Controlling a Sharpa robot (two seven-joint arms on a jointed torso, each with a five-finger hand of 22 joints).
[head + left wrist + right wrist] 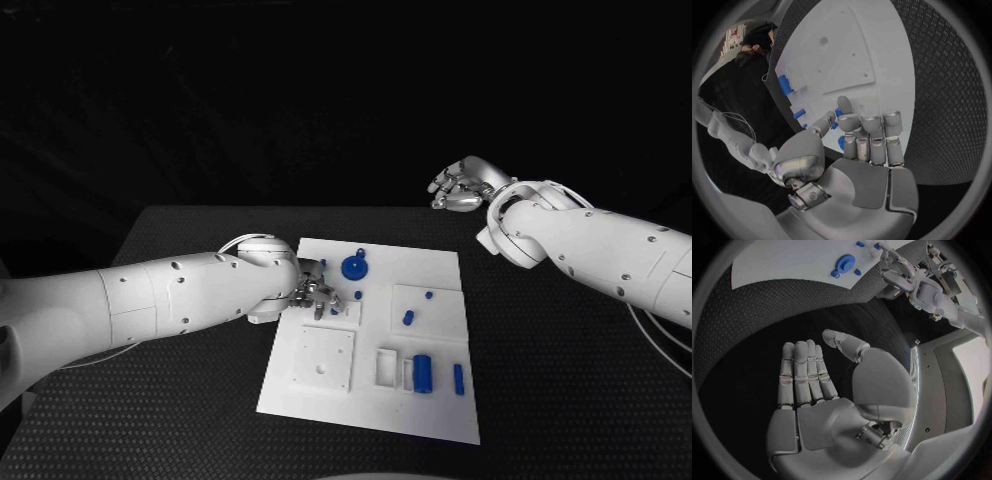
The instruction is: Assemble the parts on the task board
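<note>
The white task board (433,270) lies mid-table and also appears in the left wrist view (848,55). My left hand (315,295) hovers low over its far-left part with fingers curled in. It seems to pinch a small blue part (838,112) between thumb and a finger. A round blue gear-like part (355,267) sits just beyond that hand and shows again in the right wrist view (844,262). My right hand (464,188) is raised past the board's far right corner, fingers straight and holding nothing (811,380).
Other blue parts lie on the board: two small pieces (430,295) (408,318) in the right half, a thick cylinder (421,372) and a thin bar (459,377) by the front slots. A square white plate (326,358) sits near the front left. Black table (577,400) surrounds the board.
</note>
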